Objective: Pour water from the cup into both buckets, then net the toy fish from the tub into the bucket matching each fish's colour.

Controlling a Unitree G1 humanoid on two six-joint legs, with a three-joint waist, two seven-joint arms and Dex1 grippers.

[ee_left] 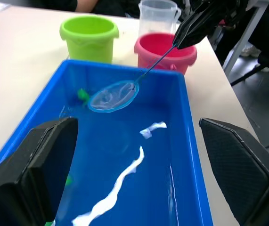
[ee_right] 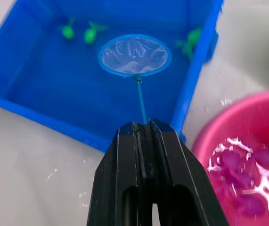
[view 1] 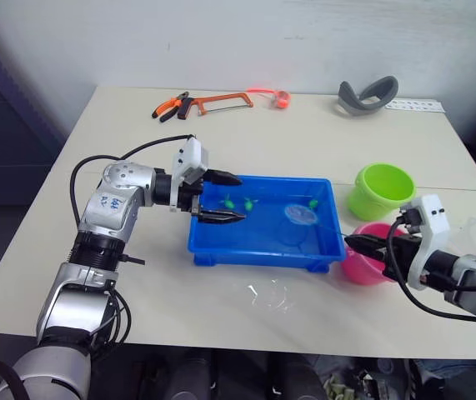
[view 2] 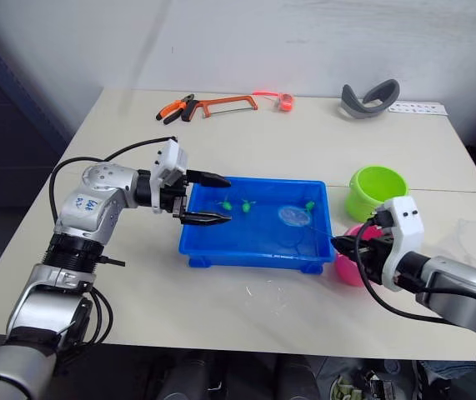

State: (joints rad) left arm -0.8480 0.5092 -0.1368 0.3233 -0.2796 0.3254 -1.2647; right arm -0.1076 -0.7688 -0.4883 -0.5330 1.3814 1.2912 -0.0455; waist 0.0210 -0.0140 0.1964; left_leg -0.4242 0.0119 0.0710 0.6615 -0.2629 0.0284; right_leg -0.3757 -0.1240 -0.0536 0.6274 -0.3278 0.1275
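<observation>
**Green fish are all that's left in the tub**

Pink looks pretty much done: the pink bucket (ee_right: 247,155) has water in it and several pink fish (ee_right: 240,176) sitting at the bottom, seen from the right wrist. The green bucket (view 1: 383,190) stands just behind it, and whether it has water or fish inside can't be made out.

The blue tub (view 1: 264,250) is in the middle of the table (view 1: 304,142) with three green fish (ee_right: 91,34) near its far wall, two together and one toward the bucket end. No pink ones visible in there.

The right gripper (ee_right: 143,129) has its fingers pinched tight on the thin handle of the net (ee_right: 134,55), whose hoop hangs over the tub's water near the lone green fish. The left gripper (view 1: 221,198) sits at the tub's other end, fingers spread wide, holding nothing.

The clear cup (ee_left: 158,15) is parked to the right of the buckets, so pouring seems finished. Remaining job, by the look of it: scoop the three green ones into the green bucket.
</observation>
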